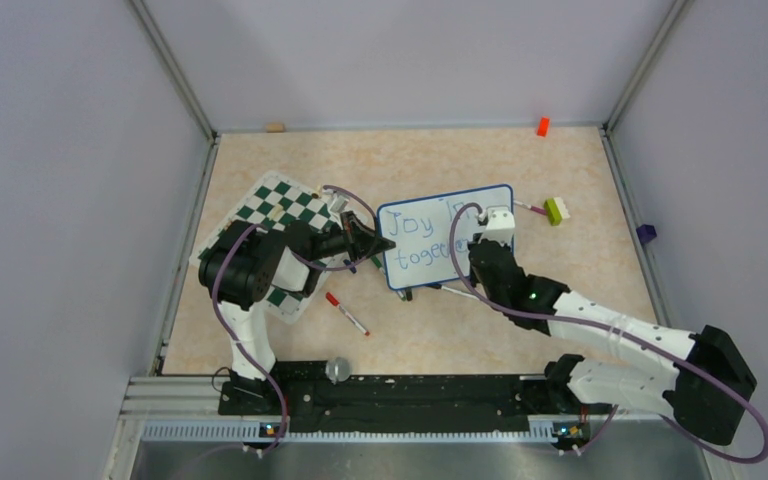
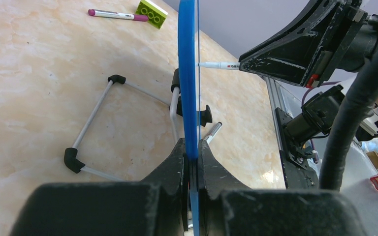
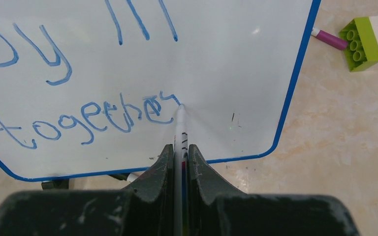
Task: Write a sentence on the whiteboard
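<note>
Blue-framed whiteboard (image 1: 440,238) sits mid-worktop (image 1: 460,340), just right of the checkered chess mat (image 1: 280,205). Its left edge is clamped in the left pincer (image 2: 192,147), jaws tight on the frame. Right pincer (image 3: 179,152) is closed on a white marker (image 3: 179,130), whose tip touches the board at the end of the blue sentence (image 3: 83,120), which reads "Joy in" over "together". Green-and-white brick (image 3: 366,42) and purple-capped pen (image 3: 329,39) lie just past the board's right edge, and a red-capped pen (image 1: 347,313) lies on the worktop near the board's front-left corner.
</note>
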You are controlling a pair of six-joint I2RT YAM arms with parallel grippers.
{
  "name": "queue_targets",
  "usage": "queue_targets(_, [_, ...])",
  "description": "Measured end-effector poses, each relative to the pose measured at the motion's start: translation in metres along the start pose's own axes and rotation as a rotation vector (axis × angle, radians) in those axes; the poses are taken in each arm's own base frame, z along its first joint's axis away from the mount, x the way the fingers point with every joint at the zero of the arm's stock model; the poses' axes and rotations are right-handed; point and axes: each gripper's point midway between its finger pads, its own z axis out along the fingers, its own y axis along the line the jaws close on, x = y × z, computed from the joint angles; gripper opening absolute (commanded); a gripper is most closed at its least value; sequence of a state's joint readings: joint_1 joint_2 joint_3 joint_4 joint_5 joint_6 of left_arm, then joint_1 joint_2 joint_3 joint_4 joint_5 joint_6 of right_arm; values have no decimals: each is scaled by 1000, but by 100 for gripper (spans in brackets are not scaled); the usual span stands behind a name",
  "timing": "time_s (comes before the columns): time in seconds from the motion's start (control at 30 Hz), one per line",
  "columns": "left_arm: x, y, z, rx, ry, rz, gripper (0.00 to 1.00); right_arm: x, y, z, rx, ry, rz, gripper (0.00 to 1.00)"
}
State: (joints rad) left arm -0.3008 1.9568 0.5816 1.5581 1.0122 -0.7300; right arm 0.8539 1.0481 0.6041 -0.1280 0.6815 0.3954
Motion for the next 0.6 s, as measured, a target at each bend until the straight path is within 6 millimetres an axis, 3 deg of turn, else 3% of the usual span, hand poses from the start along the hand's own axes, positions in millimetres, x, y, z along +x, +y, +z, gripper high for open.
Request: queue_targets(0.6, [0, 0, 0, 0, 0, -1, 0, -14, -7, 4, 20, -27, 6, 0])
